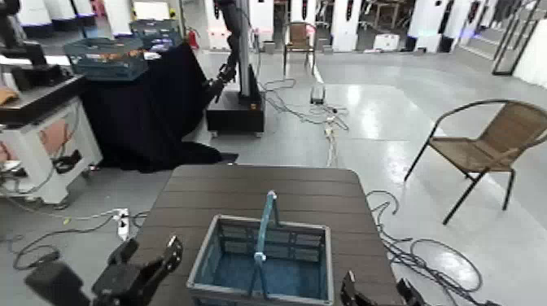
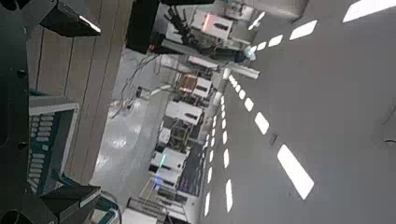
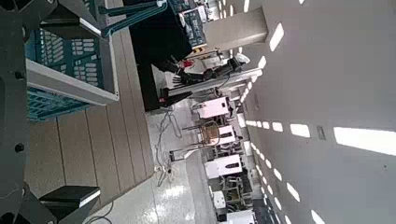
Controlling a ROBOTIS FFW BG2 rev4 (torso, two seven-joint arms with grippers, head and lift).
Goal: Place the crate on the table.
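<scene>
The blue-grey lattice crate point(image 1: 264, 260) with its light-blue hoop handle point(image 1: 265, 220) stands upright on the dark brown slatted table point(image 1: 260, 191), near the table's front edge. My left gripper point(image 1: 150, 259) is open and empty, just left of the crate and apart from it. My right gripper point(image 1: 376, 291) is open and empty, just right of the crate. In the left wrist view the crate point(image 2: 47, 131) sits on the table point(image 2: 70, 65) beyond the open left gripper point(image 2: 84, 107). In the right wrist view the crate point(image 3: 65, 56) rests on the table point(image 3: 84, 140) beside the open right gripper point(image 3: 75, 103).
A wicker chair point(image 1: 488, 146) stands on the floor at the right. A table draped in black cloth point(image 1: 146, 98) holds darker teal crates point(image 1: 106, 57) at the back left. A white workbench point(image 1: 41, 138) stands at the far left. Cables point(image 1: 423, 252) lie on the floor.
</scene>
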